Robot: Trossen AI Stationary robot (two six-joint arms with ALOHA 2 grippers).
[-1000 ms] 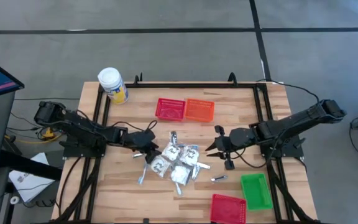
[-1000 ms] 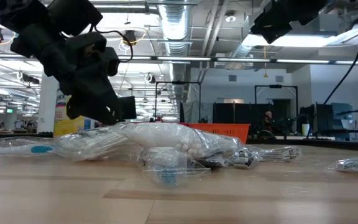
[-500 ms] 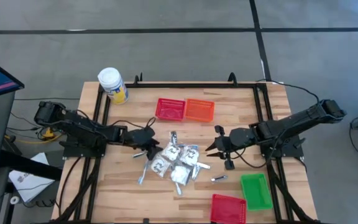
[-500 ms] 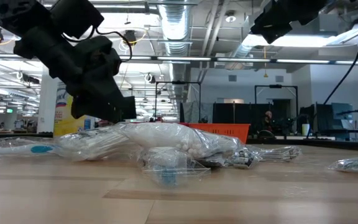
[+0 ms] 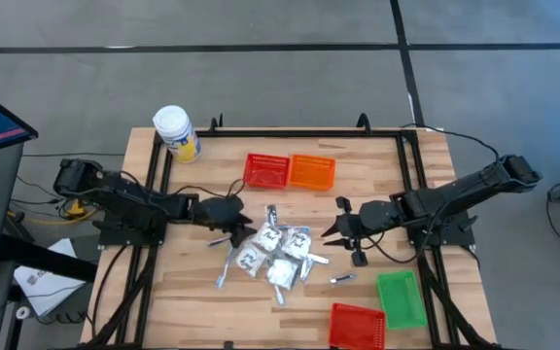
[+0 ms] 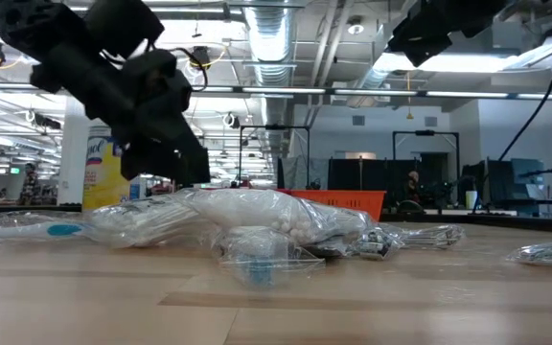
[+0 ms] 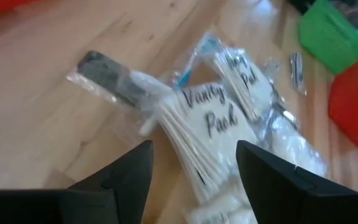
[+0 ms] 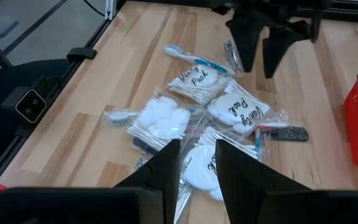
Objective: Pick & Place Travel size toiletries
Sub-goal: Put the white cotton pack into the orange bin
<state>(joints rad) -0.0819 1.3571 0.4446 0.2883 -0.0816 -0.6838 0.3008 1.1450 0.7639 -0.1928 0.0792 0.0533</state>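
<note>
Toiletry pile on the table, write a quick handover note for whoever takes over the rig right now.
Left gripper: open, empty, above the pile's edge nearest the left arm.
Right gripper: partly open, empty, waiting beside the pile.
Toiletries: all heaped mid-table, vanity packs, a toothbrush; one small item lies apart near the green basket.
Done: nothing visibly placed; baskets look empty.
Left: pick and place everything.

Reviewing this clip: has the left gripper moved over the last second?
Yes. In the high view the left gripper has barely moved beside the pile of toiletry packets; in the low view it has risen and shifted right against the yellow jar behind it.
</note>
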